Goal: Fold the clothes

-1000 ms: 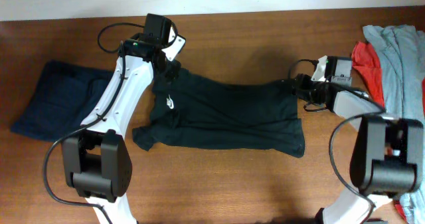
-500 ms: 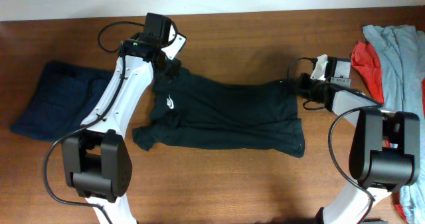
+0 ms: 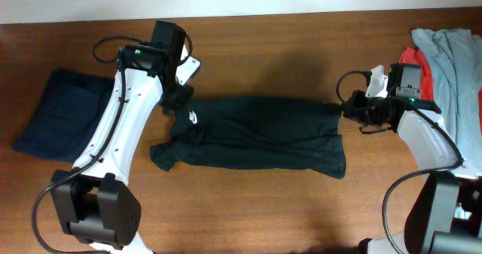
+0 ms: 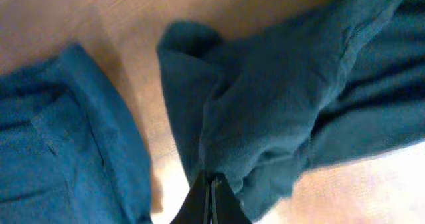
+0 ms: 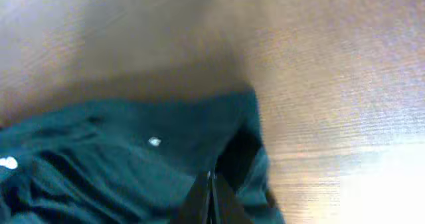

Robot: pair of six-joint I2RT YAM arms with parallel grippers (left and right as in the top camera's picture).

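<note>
Gripping the black T-shirt point(image 3: 263, 130) at both ends, with both sets of jaws narrowed right down onto cloth. Pinching with the left jaws a bunched fold at the collar end, seen in the left wrist view as fingertips point(image 4: 198, 207) meeting with no gap and dark fabric heaped directly ahead of them. Pinching with the right jaws the upper corner of the hem end, seen in the right wrist view as fingertips point(image 5: 198, 204) likewise pressed together at the shirt's edge, with bare wood beyond and to one side.

Stretched long between the two sets of jaws, with the upper edge held up off the tabletop, running almost straight from one grip to the other and the lower part spreading wider toward the robot's side. Showing the white swoosh logo point(image 3: 193, 118) just beside the left jaws, on the side toward the robot's base, and one short sleeve point(image 3: 162, 154) spread further out the same way. Raised off the wood at both grips.

Well apart from the left jaws, on the outer side away from the shirt: a folded navy garment point(image 3: 64, 122), flat. Near the right jaws, again on the outer side: a red garment point(image 3: 413, 64) and a grey garment point(image 3: 452, 58), overlapping at the tabletop's edge. Also in the left wrist view, off to the left of the fingertips: another dark fold of cloth, cannot tell which garment.
</note>
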